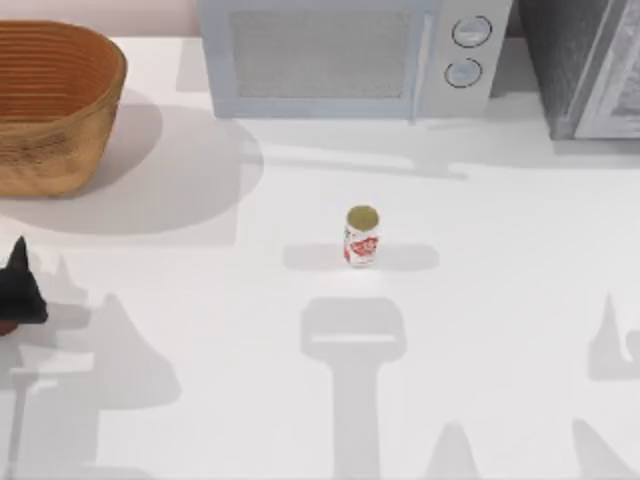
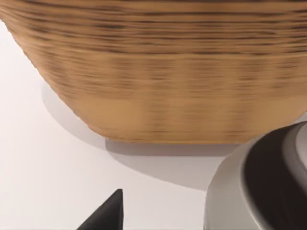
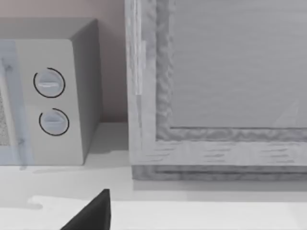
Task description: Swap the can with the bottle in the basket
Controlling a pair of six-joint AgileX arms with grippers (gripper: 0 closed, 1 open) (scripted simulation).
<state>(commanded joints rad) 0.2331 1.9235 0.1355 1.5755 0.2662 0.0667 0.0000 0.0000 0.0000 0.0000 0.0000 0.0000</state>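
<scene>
The left gripper [image 1: 20, 290] hangs low at the table's left edge, in front of the basket [image 1: 55, 110], with a sliver of reddish-brown under it; whether it grips anything I cannot tell. The can [image 1: 361, 237] stands upright mid-table, white with red print too small to read and a dull gold top, well apart from the tan, ribbed wicker basket at back left.

The left gripper [image 1: 18, 290], near the basket [image 1: 55, 110], was matte black with sharply pointed, wedge-shaped fingers [image 2: 108, 215]. Beside one was a rounded grey object ringed in black. The right arm's finger [image 3: 91, 215] was likewise a black wedge.
</scene>
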